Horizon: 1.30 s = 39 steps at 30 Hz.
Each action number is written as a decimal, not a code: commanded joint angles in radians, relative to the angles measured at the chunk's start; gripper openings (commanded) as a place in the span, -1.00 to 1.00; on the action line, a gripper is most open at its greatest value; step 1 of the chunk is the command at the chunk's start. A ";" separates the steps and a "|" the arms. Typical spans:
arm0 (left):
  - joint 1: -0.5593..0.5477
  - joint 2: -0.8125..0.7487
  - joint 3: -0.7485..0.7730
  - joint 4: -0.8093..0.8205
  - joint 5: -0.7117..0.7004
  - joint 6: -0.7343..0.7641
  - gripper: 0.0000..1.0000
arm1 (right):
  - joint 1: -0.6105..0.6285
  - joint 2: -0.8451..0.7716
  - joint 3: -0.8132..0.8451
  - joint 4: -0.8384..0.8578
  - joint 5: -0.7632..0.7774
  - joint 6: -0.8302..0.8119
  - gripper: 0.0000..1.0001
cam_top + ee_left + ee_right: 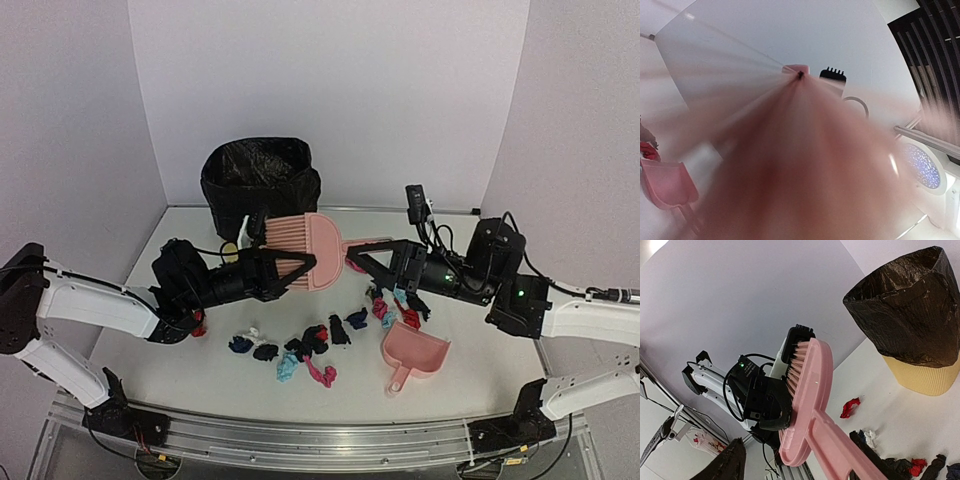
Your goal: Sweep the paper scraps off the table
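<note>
White table (150,372) is carrying scraps (310,346) below both jaws; left gripper (304,266) is clamping the brush (325,250), right gripper (355,259) is gaping around its handle (835,450); releasing early is risking a drop

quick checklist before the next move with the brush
1. Left gripper shut on brush: ok.
2. Right gripper gripping the handle: not ok, still open around it.
3. Bristles down on the table: not ok, brush held in the air.
4. Scraps gathered in one pile: not ok, spread in a loose line.
5. Dustpan free beside the scraps: ok.
6. Bin upright and open: ok.
</note>
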State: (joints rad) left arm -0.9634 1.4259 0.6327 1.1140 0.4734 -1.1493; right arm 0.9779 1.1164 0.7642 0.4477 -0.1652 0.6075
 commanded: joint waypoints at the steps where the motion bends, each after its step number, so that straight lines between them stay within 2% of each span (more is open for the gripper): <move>1: -0.003 0.030 0.015 0.117 0.042 -0.050 -1.00 | 0.005 -0.020 0.060 0.040 0.012 -0.028 0.29; 5: -0.003 0.044 0.013 0.139 0.044 -0.065 -1.00 | 0.005 -0.030 0.068 0.032 0.004 -0.025 0.23; 10: -0.003 0.044 0.010 0.137 0.037 -0.064 -1.00 | 0.005 -0.030 0.080 0.010 -0.025 -0.013 0.04; 15: -0.003 0.045 0.013 0.125 0.036 -0.056 -1.00 | 0.006 -0.029 0.106 -0.042 -0.036 -0.010 -0.44; 16: -0.003 0.047 0.016 0.123 0.039 -0.055 -1.00 | 0.005 -0.029 0.114 -0.054 -0.036 -0.009 -0.75; 17: -0.003 0.048 0.017 0.120 0.039 -0.055 -1.00 | 0.005 -0.028 0.119 -0.066 -0.033 -0.005 -0.95; 20: -0.003 0.044 0.020 0.110 0.047 -0.050 -1.00 | 0.005 -0.030 0.137 -0.096 -0.027 -0.003 -1.00; 21: -0.002 0.041 0.024 0.097 0.049 -0.044 -0.92 | 0.005 -0.032 0.141 -0.109 -0.017 -0.005 -1.00; 22: -0.002 0.037 0.029 0.075 0.051 -0.035 -0.74 | 0.005 -0.034 0.144 -0.126 -0.005 -0.009 -1.00; 25: -0.003 0.014 0.071 -0.108 0.040 0.042 0.71 | 0.005 -0.056 0.152 -0.221 0.119 -0.029 -1.00; 26: -0.004 0.006 0.089 -0.185 0.029 0.074 0.91 | 0.005 -0.072 0.159 -0.286 0.181 -0.043 -1.00; 27: -0.009 -0.003 0.114 -0.300 0.003 0.113 0.98 | 0.005 -0.086 0.172 -0.347 0.275 -0.059 -1.00; 32: -0.079 0.026 0.277 -0.880 -0.224 0.268 0.99 | 0.005 -0.156 0.233 -0.721 0.765 -0.143 -1.00; 36: -0.136 0.143 0.427 -1.161 -0.308 0.324 0.99 | 0.005 -0.202 0.265 -0.924 1.078 -0.196 -1.00; 39: -0.202 0.252 0.560 -1.320 -0.360 0.370 0.99 | 0.005 -0.238 0.275 -1.029 1.204 -0.217 -1.00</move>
State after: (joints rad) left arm -1.0969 1.5573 1.0379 0.1713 0.2368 -0.8908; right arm 0.9830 0.9254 0.9859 -0.3428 0.6797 0.4566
